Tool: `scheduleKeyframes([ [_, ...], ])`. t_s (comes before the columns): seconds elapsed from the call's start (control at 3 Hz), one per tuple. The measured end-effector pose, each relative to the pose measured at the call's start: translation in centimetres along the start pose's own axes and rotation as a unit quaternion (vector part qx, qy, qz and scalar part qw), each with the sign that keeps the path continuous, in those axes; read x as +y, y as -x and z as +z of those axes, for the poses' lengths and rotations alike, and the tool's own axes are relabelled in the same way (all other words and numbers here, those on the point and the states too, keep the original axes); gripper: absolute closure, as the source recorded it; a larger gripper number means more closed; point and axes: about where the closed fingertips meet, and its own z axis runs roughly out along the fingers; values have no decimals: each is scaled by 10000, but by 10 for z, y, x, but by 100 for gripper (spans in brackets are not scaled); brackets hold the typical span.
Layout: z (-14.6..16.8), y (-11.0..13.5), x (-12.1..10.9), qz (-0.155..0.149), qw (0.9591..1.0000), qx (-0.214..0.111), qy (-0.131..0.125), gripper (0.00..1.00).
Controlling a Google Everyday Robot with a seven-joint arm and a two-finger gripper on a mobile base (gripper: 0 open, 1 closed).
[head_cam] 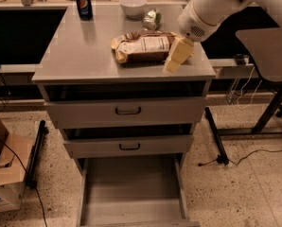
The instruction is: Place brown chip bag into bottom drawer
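Note:
The brown chip bag (143,46) lies flat on the grey cabinet top (84,56), right of centre, with its white label panel facing up. My gripper (171,66) hangs from the white arm at the upper right. It sits at the bag's right end, over the top's front right part, with its pale fingers pointing down and left. The bottom drawer (131,186) is pulled out at the foot of the cabinet, and its flat grey floor is bare.
A blue soda can (83,4), a white bowl (133,5) and a small greenish shiny packet (152,19) stand at the back of the top. The two upper drawers (127,110) stick out slightly. A cardboard box (4,174) is on the floor left, table legs and cables right.

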Motion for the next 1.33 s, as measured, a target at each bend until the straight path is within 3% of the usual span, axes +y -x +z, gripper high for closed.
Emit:
scheduleKeyframes([
  [0.67, 71, 16, -56, 50, 9993, -348, 137, 0],
  [1.33, 122, 15, -84, 427, 9951, -797, 400, 0],
])
